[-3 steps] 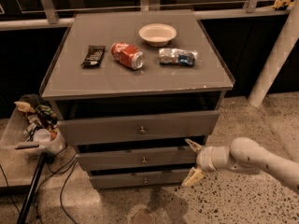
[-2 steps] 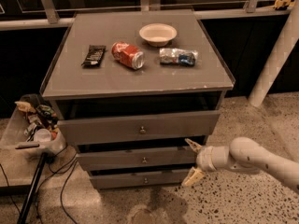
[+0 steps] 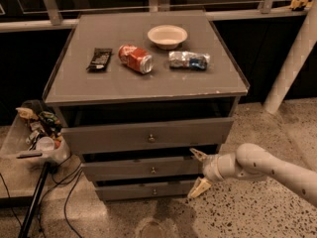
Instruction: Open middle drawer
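Note:
The middle drawer (image 3: 119, 169) is the medium-height grey front in the cabinet, with a small round knob (image 3: 153, 170) at its centre. It sits below the taller top drawer (image 3: 109, 138) and above the thin bottom drawer (image 3: 129, 191). My gripper (image 3: 198, 171) is open at the right end of the middle drawer front. One finger is at its upper edge and the other is down by the bottom drawer. It holds nothing. The white arm (image 3: 267, 167) reaches in from the right.
On the cabinet top (image 3: 148, 88) lie a white bowl (image 3: 167, 36), a red can (image 3: 135, 58), a crushed plastic bottle (image 3: 189, 60) and a black snack bar (image 3: 100, 58). A bin of trash (image 3: 37, 133) and cables stand at the left. A white pillar (image 3: 292, 68) stands at the right.

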Motion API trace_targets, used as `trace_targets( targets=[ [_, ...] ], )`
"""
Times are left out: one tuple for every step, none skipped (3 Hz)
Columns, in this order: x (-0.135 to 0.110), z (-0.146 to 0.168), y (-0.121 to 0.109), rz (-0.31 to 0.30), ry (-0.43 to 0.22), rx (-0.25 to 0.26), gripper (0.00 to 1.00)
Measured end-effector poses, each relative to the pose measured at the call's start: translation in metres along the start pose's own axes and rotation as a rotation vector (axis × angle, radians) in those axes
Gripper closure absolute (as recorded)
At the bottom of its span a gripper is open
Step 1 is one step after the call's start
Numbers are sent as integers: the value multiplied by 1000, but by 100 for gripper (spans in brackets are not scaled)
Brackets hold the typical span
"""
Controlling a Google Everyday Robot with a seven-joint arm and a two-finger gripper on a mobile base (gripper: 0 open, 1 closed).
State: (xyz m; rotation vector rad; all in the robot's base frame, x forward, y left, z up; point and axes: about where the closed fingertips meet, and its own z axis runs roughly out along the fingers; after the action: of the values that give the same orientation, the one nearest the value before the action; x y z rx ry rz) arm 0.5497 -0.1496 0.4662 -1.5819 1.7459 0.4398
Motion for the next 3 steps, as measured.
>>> trace_targets(
  targets=[
    [6, 16, -5, 33, -23, -16, 0],
    [15, 27, -11, 87, -72, -17, 0],
    [18, 35, -18, 122, -116, -13, 0]
  ],
)
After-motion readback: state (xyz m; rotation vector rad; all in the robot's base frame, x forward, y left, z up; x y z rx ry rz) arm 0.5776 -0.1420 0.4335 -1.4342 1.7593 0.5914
